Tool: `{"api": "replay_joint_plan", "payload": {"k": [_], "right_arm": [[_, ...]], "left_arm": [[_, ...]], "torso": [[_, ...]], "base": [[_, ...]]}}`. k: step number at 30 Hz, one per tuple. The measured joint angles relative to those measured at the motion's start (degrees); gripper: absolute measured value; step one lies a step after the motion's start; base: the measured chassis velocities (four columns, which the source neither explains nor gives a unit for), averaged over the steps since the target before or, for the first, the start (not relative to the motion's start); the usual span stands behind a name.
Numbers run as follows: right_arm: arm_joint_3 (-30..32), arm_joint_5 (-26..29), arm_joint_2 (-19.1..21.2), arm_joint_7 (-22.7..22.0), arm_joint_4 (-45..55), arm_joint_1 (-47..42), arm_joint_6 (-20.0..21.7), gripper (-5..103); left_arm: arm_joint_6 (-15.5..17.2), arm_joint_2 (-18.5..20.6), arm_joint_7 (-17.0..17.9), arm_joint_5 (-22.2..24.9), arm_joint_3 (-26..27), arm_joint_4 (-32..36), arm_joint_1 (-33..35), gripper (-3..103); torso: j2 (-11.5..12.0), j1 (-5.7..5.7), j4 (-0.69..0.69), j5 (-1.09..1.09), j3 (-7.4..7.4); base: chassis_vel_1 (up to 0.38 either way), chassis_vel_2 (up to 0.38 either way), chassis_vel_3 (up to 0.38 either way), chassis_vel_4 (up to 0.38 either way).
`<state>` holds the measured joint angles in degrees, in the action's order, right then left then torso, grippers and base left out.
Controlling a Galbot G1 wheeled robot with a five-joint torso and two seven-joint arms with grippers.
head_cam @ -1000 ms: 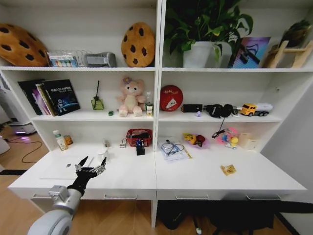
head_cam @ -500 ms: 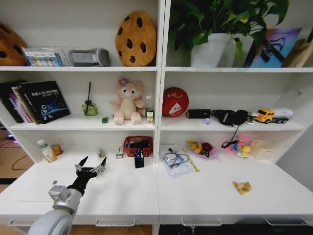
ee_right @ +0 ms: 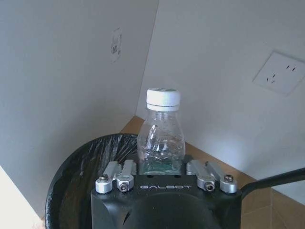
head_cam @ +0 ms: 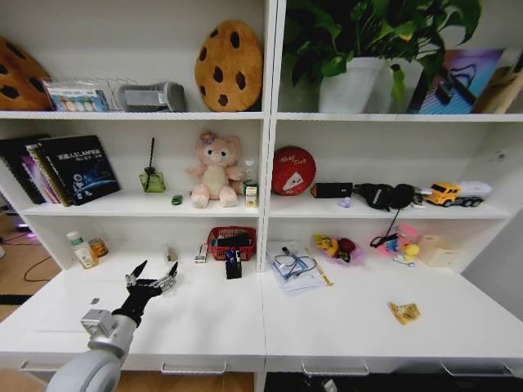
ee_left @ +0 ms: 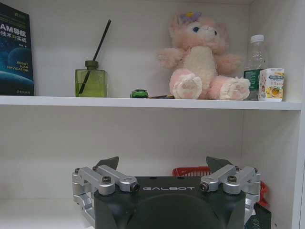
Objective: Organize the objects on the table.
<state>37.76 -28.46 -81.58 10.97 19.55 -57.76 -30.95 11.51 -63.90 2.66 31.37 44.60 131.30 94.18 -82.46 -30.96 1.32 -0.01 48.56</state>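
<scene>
Clear plastic bottle [ee_right: 161, 131] sits clamped in our right gripper [ee_right: 164, 177] above the black bin [ee_right: 81, 176]; release it squarely inside. Left gripper [head_cam: 152, 277] hovers spread over the white desk [head_cam: 343, 318].

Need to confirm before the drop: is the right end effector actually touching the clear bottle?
Touching. The right wrist view shows the right end effector closed against the clear bottle, holding it above the black bin.

Pink plush bear [head_cam: 214, 169] on mid shelf, green diffuser bottle [head_cam: 152, 180] to its left. Cookie cushion [head_cam: 228, 65] top shelf. Red basket [head_cam: 231, 239] at desk back.
</scene>
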Motion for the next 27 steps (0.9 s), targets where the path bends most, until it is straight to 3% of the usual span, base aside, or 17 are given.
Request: {"api": "replay_joint_plan", "payload": {"k": [4,7,12,16,18,19,20,21,23,24,25,27], "right_arm": [[0.0,0.0,-0.2,-1.2,-0.4,-0.4,-1.0,59],[0.0,0.0,-0.2,-1.3,0.0,-0.7,-1.1,65],[0.0,0.1,0.1,-1.4,1.5,-2.4,-1.7,86],[0.1,2.1,0.3,-0.4,5.2,-5.0,-0.3,96],[0.1,9.8,0.4,6.5,17.3,-13.8,10.6,100],[0.1,9.8,0.4,6.5,17.3,-13.8,10.6,100],[0.5,13.3,0.5,9.8,23.2,-18.4,14.6,100],[0.5,13.3,0.5,9.8,23.2,-18.4,14.6,100],[0.8,20.9,0.9,13.4,36.4,-26.6,20.2,100],[0.8,20.9,0.9,13.4,36.4,-26.6,20.2,100],[0.8,25.3,1.7,14.6,45.3,-32.4,24.6,100],[2.0,28.1,3.0,16.8,58.8,-41.9,30.4,100]], "left_arm": [[0.0,0.0,0.0,0.0,0.0,0.0,0.0,100],[0.0,0.0,0.0,0.0,0.0,0.0,0.0,100],[0.0,0.0,0.0,0.0,0.0,0.0,0.0,100],[0.0,0.0,0.0,0.0,0.0,0.0,0.0,100],[0.0,0.0,0.0,0.0,0.0,0.0,0.0,100],[0.0,0.0,0.0,0.0,0.0,0.0,0.0,100],[0.0,0.0,0.0,0.0,0.0,0.0,0.0,100],[0.0,0.0,0.0,0.0,0.0,0.0,0.0,100],[0.0,0.0,0.0,0.0,0.0,0.0,0.0,100],[0.0,0.0,0.0,0.0,0.0,0.0,0.0,100],[0.0,0.0,0.0,0.0,0.0,0.0,0.0,100],[0.0,0.0,0.0,0.0,0.0,0.0,0.0,100]], "torso": [[0.0,0.0,0.0,0.0,-0.01],[0.0,0.01,0.0,0.0,0.0],[0.0,0.01,0.0,0.01,0.0],[0.0,0.0,-0.01,0.01,0.0],[0.0,0.0,0.0,0.02,-0.01],[0.0,0.0,0.0,0.02,-0.01],[0.0,0.01,0.04,0.01,0.0],[0.0,0.01,0.04,0.01,0.0],[0.0,0.01,-0.02,0.03,-0.01],[0.0,0.01,-0.02,0.03,-0.01],[0.0,0.01,-0.01,0.02,-0.01],[0.0,0.01,0.0,0.0,-0.01]], "base": [[0.0,0.0,0.0,0.0],[0.0,0.0,0.0,0.0],[0.0,0.0,0.0,0.0],[0.0,0.0,0.0,0.0],[0.0,0.0,0.0,0.0],[0.0,0.0,0.0,0.0],[0.0,0.0,0.0,0.0],[0.0,0.0,0.0,0.0],[0.0,0.0,0.0,0.0],[0.0,0.0,0.0,0.0],[0.0,0.0,0.0,0.0],[0.0,0.0,0.0,0.0]]}}
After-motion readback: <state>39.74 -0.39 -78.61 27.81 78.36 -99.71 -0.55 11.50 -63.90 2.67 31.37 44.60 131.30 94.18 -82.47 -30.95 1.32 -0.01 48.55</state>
